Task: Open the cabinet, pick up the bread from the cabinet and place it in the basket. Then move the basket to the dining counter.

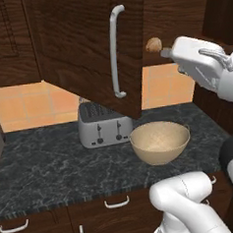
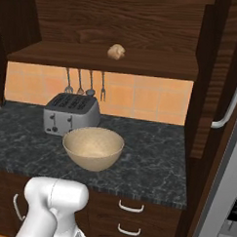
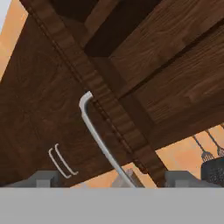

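Note:
The cabinet door (image 1: 84, 47) stands swung open, its long silver handle (image 1: 115, 52) facing me. The bread (image 1: 154, 45) is a small tan bun on the open cabinet shelf (image 2: 103, 59), also seen as the bread (image 2: 116, 52) from the right. My gripper (image 1: 166, 52) hovers well in front of the shelf, far from the bun. In the hand view my gripper (image 3: 113, 180) is open, its tips wide apart, with the door handle (image 3: 98, 135) running up between them untouched. The basket (image 1: 160, 142) sits empty on the black counter below; the basket (image 2: 93, 147) is beside the toaster. The dining counter is out of view.
A silver toaster (image 1: 103, 124) stands left of the basket against the tiled wall, with utensils (image 2: 85, 82) hanging above it. The open door hangs over the toaster. Another open door with a curved handle (image 2: 228, 110) is at the right. Drawers (image 1: 117, 203) lie under the black counter (image 1: 43, 168).

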You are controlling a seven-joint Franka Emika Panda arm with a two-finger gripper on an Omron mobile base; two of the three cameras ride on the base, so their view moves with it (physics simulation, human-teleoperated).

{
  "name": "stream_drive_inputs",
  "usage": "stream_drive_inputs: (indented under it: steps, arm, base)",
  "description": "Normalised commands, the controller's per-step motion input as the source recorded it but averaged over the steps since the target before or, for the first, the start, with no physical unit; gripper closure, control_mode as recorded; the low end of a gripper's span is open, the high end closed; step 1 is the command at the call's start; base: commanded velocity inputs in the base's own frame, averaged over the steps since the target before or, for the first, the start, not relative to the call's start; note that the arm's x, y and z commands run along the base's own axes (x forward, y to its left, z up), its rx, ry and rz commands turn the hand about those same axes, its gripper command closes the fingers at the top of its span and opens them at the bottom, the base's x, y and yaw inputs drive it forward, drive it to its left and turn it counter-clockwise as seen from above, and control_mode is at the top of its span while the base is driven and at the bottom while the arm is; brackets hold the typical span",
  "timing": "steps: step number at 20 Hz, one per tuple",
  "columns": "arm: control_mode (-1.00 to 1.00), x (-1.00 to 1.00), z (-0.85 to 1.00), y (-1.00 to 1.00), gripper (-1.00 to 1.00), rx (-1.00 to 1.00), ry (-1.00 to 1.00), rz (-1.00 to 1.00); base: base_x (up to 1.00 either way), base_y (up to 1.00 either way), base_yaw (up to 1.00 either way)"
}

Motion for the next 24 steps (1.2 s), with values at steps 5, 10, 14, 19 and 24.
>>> stream_drive_inputs:
  steps: [5,10,14,19,24]
  arm:
    - [-1.00,0.40,0.11,-0.92,-1.00,0.85,0.20,0.12]
    - [-1.00,0.62,0.31,-0.32,-1.00,0.28,0.46,0.45]
    - [-1.00,0.56,-0.06,-0.01,-1.00,0.05,0.37,0.49]
    - [-1.00,0.94,-0.25,0.52,-1.00,0.05,0.22,0.35]
    - [-1.00,0.85,-0.34,0.86,-1.00,0.14,0.23,0.47]
  base:
    - [0.00,0.00,0.00]
    - [0.00,0.00,0.00]
    - [0.00,0.00,0.00]
    - [0.00,0.00,0.00]
    - [0.00,0.00,0.00]
